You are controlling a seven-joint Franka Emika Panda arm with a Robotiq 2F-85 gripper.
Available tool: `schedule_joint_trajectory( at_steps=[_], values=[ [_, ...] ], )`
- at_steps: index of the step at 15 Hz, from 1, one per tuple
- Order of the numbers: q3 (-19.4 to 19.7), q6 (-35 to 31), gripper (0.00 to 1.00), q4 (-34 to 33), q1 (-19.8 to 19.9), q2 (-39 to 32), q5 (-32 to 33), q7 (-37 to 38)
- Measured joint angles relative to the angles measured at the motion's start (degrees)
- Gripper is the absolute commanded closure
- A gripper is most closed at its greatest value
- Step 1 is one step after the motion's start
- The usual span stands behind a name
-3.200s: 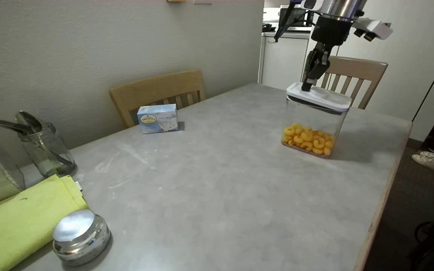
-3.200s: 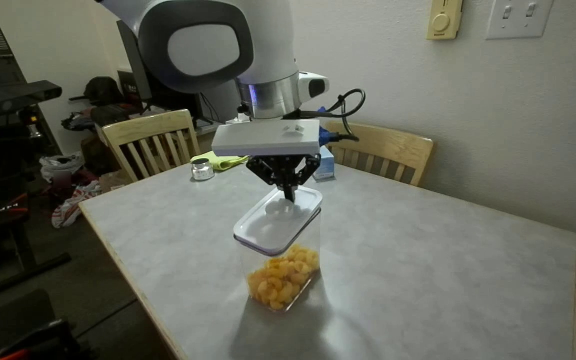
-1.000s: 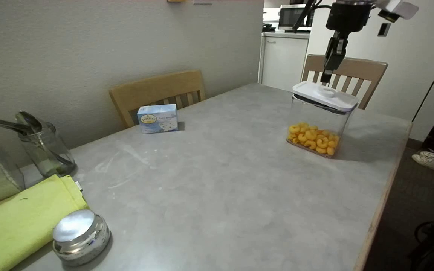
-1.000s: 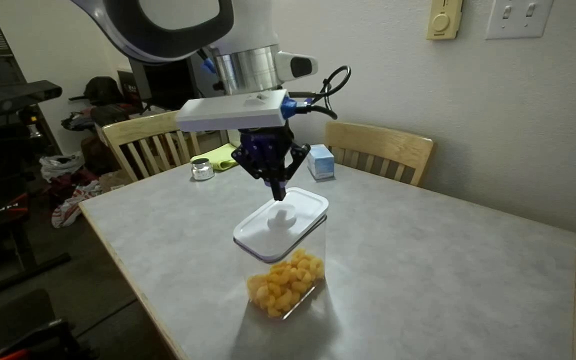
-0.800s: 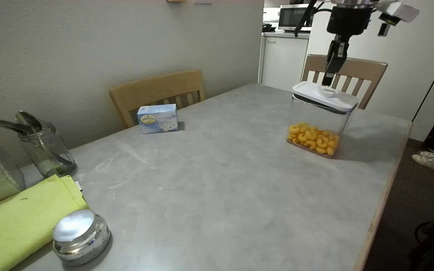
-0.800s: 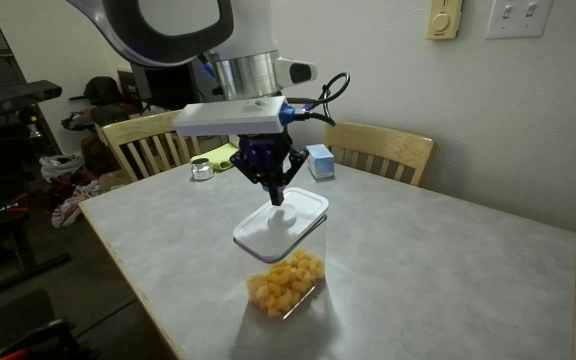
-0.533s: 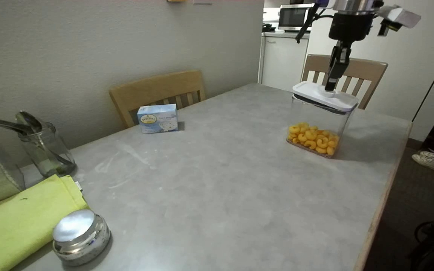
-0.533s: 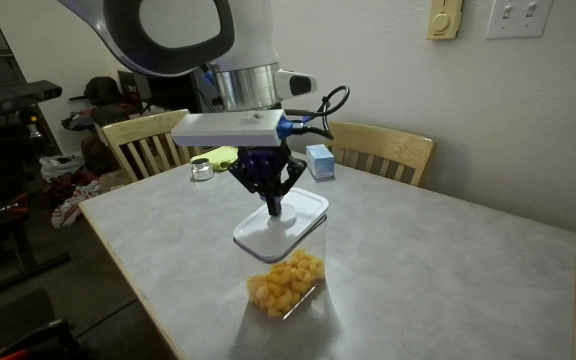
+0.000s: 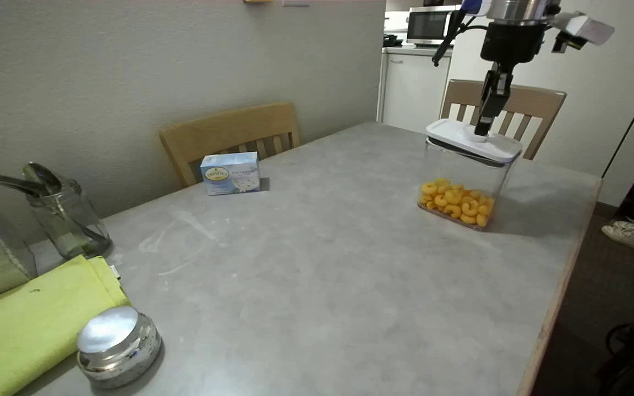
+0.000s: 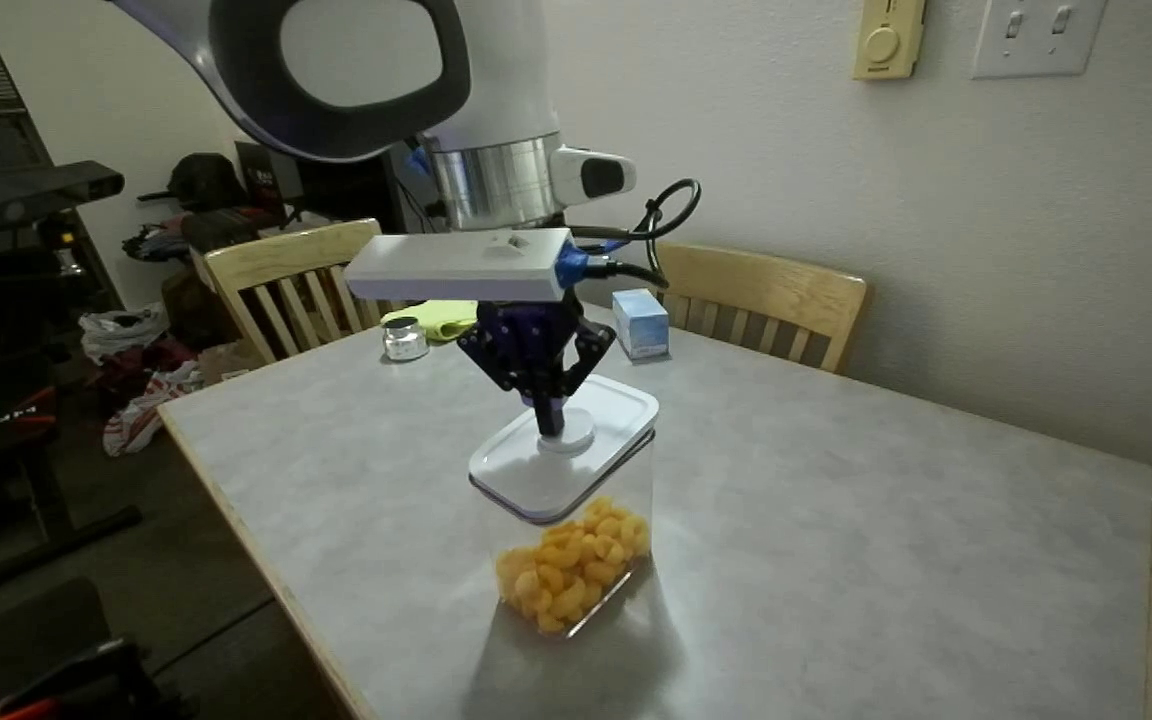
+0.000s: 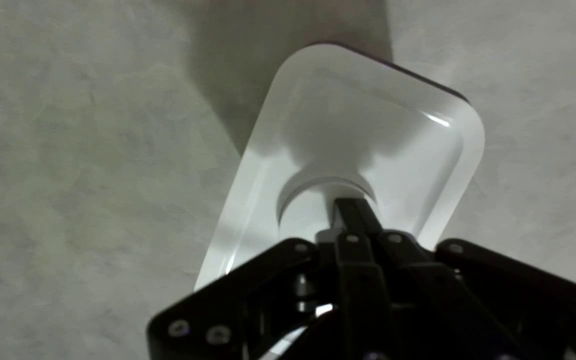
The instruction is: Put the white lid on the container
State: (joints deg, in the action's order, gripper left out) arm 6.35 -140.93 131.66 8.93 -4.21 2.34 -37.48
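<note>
The grey table (image 9: 306, 264) runs along a plain wall (image 9: 102, 82), with wooden chairs (image 10: 761, 275) at its edges. The container (image 9: 454, 175), partly filled with yellow pasta (image 9: 453, 197), stands upright, nearer the right edge than the wall-side edge in an exterior view. The lid (image 10: 546, 475) rests across its top. The end effector (image 10: 550, 428) points down onto it, fingers closed together with nothing gripped between them, tips seeming to touch the lid's round button (image 11: 303, 215). Near the wall-side edge stand a blue box (image 9: 230, 174) and a glass jar (image 9: 75, 225) of cutlery (image 9: 43, 177). By the far edge in an exterior view are a cloth (image 10: 444, 320) and a metal jar (image 10: 404, 340), well apart from the container
</note>
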Motion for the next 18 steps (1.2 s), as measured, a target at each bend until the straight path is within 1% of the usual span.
schedule_joint_trajectory(
  at_steps=[6,11,14,18],
  values=[
    [0.0,-5.2,1.0,-0.2,0.2,-1.6,-4.4,-3.3],
    [0.0,-6.1,1.0,-0.7,0.5,-2.5,-7.0,-4.9],
    [0.2,-6.0,1.0,-1.5,0.7,-4.1,-6.0,-4.0],
    [1.4,-4.5,1.0,-3.9,0.7,-5.8,-1.5,-1.0]
  ],
)
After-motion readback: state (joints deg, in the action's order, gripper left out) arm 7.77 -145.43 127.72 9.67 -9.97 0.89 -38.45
